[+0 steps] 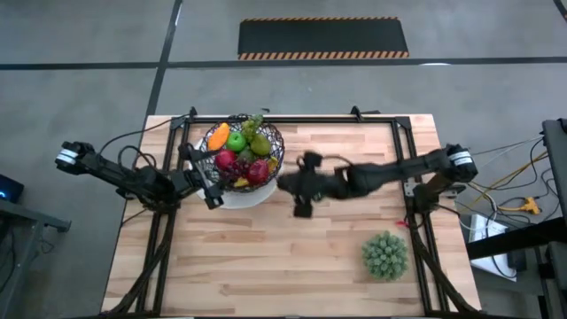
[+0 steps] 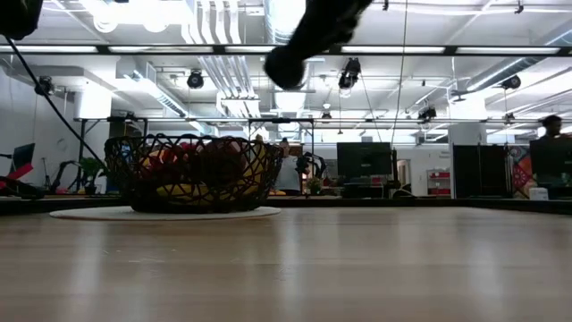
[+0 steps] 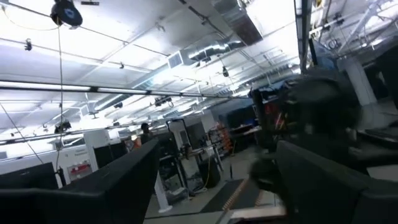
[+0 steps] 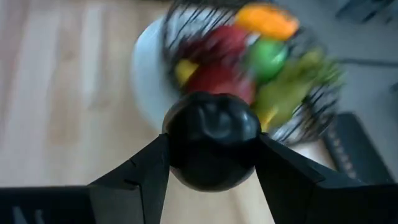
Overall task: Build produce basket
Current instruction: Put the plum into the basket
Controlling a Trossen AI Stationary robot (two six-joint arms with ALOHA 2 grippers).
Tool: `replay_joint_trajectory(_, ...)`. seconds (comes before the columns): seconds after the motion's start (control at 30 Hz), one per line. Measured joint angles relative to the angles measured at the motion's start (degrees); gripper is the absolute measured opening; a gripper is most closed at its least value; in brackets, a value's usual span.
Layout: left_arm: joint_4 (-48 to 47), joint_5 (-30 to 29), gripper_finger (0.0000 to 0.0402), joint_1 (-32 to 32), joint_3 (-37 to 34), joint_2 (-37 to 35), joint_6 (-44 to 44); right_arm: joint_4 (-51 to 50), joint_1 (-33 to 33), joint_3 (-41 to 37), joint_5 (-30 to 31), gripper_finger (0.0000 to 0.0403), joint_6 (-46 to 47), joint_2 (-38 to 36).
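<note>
The basket (image 1: 245, 155) of black wire stood on a white plate (image 1: 251, 194) at about eleven o'clock from the table's (image 1: 292, 257) middle, filled with produce: a green apple (image 1: 236, 140), an orange piece (image 1: 218, 137), a pear (image 1: 260, 144) and red fruits (image 1: 258, 170). The right gripper (image 4: 211, 163) hung above the wood at the basket's three o'clock, clamped on a dark plum (image 4: 211, 148). The left gripper (image 1: 202, 177) waited at the basket's nine o'clock, fingers spread apart, holding nothing. A spiky green ball (image 1: 385, 255) sat at five o'clock.
</note>
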Motion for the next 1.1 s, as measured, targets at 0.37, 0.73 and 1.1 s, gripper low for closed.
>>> replay_joint_trajectory(0.37, 0.24, -0.12, 0.0303, 0.0, -2.32, -3.8, 0.85, 34.04, -17.0, -1.38, -12.42, 0.0199, -6.98, 8.84)
replay_joint_trajectory(0.73, 0.23, -0.13, 0.0303, 0.0, -2.35, -4.45, 1.68, 60.45, -24.5, -1.42, -24.72, 0.0199, -2.14, 23.26)
replay_joint_trajectory(1.1, 0.24, -0.12, 0.0303, 0.04, -2.35, -4.54, 2.86, 67.38, -25.57, -0.55, -25.51, 0.0199, -0.84, 28.92)
